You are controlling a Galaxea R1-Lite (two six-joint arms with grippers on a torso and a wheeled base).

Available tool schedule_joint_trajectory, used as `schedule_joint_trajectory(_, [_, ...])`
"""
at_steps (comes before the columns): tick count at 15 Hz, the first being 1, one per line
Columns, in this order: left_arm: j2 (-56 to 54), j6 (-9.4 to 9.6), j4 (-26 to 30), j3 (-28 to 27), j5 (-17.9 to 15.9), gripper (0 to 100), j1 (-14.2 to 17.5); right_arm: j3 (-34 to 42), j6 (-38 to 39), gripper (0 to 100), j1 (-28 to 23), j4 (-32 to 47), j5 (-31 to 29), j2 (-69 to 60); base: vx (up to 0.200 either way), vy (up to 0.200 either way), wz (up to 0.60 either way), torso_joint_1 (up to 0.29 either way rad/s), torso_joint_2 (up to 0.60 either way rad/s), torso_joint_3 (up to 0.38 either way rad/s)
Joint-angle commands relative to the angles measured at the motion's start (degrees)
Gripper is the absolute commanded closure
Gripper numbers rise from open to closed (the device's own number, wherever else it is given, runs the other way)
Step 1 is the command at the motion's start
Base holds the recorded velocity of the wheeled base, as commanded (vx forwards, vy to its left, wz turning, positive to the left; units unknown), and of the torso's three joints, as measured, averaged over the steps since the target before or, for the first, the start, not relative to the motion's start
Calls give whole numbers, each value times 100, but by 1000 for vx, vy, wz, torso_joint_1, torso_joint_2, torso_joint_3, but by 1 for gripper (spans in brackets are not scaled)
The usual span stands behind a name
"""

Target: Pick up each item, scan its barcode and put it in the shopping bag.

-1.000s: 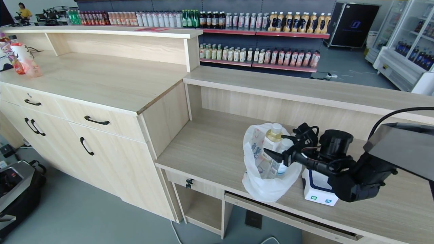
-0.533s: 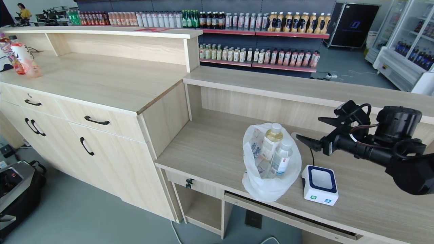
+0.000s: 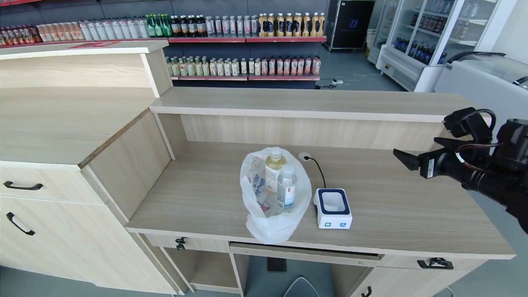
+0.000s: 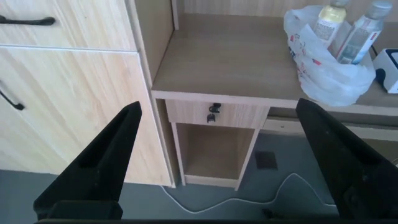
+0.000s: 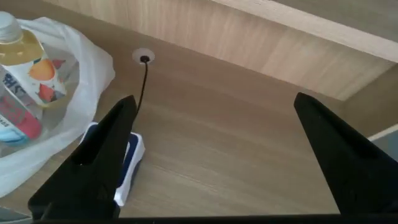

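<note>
White shopping bag holds 2 bottles; left tool and right tool, at its 3 o'clock, gape empty, so fetching another item likely follows.

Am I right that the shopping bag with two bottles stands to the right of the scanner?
Not quite: the shopping bag with two bottles stands to the left of the scanner, as the head view shows.

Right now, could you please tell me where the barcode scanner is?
In the head view, the barcode scanner sits on the lower counter, immediately right of the shopping bag, near the front edge.
</note>
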Motion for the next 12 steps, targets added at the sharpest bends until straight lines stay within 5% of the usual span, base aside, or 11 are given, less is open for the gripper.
schedule_joint_trajectory(1, [-2, 0, -1, 0, 0, 0, 0, 308, 137, 0, 2, 4, -306, -497, 0, 0, -600, 7, 2, -2])
schedule_joint_trajectory(5, [-2, 0, -1, 0, 0, 0, 0, 1302, 1174, 0, 2, -215, -429, -1393, 0, 0, -150, -1, 1, 1])
schedule_joint_trajectory(12, [-2, 0, -1, 0, 0, 0, 0, 3789, 1411, 0, 310, 268, -966, -4390, 0, 0, 0, 0, 0, 0])
